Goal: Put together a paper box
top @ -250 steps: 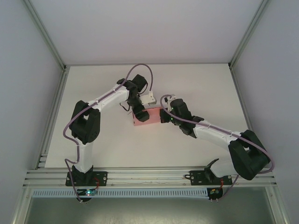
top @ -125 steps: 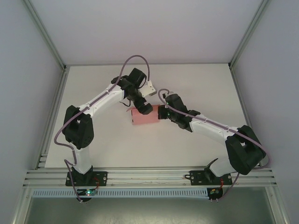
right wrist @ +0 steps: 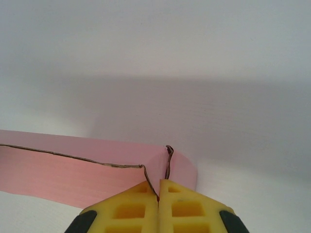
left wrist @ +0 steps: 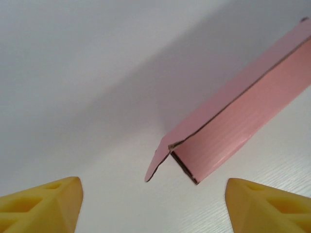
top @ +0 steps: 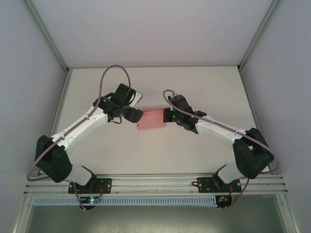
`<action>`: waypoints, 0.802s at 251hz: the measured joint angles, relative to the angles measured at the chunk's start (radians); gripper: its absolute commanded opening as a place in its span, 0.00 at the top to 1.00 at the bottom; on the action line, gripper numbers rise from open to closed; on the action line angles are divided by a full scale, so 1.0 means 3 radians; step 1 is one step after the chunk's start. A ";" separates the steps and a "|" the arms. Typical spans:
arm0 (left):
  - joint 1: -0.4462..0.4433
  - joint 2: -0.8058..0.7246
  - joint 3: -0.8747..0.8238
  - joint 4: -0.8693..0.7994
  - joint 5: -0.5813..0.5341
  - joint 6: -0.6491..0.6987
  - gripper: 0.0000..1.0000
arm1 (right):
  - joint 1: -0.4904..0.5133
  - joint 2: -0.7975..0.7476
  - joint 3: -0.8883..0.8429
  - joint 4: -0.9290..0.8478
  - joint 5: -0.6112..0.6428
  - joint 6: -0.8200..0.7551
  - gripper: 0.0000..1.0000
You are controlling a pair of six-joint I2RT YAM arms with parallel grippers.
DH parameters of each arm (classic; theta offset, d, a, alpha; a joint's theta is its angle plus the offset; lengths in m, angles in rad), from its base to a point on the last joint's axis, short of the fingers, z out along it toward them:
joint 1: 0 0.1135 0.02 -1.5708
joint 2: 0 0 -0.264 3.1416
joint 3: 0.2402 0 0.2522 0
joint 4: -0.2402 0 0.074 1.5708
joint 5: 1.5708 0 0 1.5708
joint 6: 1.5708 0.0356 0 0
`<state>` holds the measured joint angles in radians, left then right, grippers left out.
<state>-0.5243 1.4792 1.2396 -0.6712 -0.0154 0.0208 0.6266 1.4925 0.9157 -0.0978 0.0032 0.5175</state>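
Plainly, the right claw point(right wrist: 159, 188) pinches one paper box point(right wrist: 63, 175) corner.

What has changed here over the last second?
The left arm swung out to the left, drawing its jaws from over the pink box to its left end, where they stand open, touching nothing. The box turned slightly straighter. The right arm barely moved; its jaws stay pinched on the flap at the box's right end.

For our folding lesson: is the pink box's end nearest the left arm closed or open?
Open: the paper box's end flap angles outward, not folded across the end.
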 measured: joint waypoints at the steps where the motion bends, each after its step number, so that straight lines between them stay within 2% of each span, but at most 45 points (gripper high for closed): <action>1: 0.0001 0.0005 0.0003 -0.0001 -0.0001 0.0000 0.36 | 0.0000 0.0001 0.0000 0.0000 0.0000 0.0001 1.00; 16: 0.0028 0.0117 0.0029 -0.0001 0.0013 -0.0025 0.43 | 0.0000 0.0010 0.0006 0.0001 -0.0010 0.0000 1.00; 62: 0.0144 0.0326 0.0067 -0.0001 0.0137 -0.0062 0.44 | 0.0000 0.0023 0.0018 -0.0001 -0.0014 0.0000 1.00; 91: 0.0163 0.0322 0.0080 0.0001 0.0160 -0.0100 0.57 | 0.0000 0.0023 0.0018 -0.0001 -0.0014 0.0000 1.00; 107: 0.0164 0.0322 0.0081 0.0000 0.0192 -0.0111 0.59 | 0.0000 0.0023 0.0018 -0.0001 -0.0014 0.0000 1.00; 144: 0.0179 0.0324 0.0094 0.0000 0.0289 -0.0128 0.73 | 0.0000 0.0023 0.0018 -0.0001 -0.0014 -0.0001 1.00; 201: 0.0184 0.0326 0.0102 0.0000 0.0360 -0.0134 0.74 | 0.0000 0.0023 0.0019 -0.0010 -0.0013 -0.0003 1.00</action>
<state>-0.4690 1.5768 1.2701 -0.6712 0.0925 -0.0193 0.6266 1.4994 0.9215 -0.1009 -0.0006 0.5167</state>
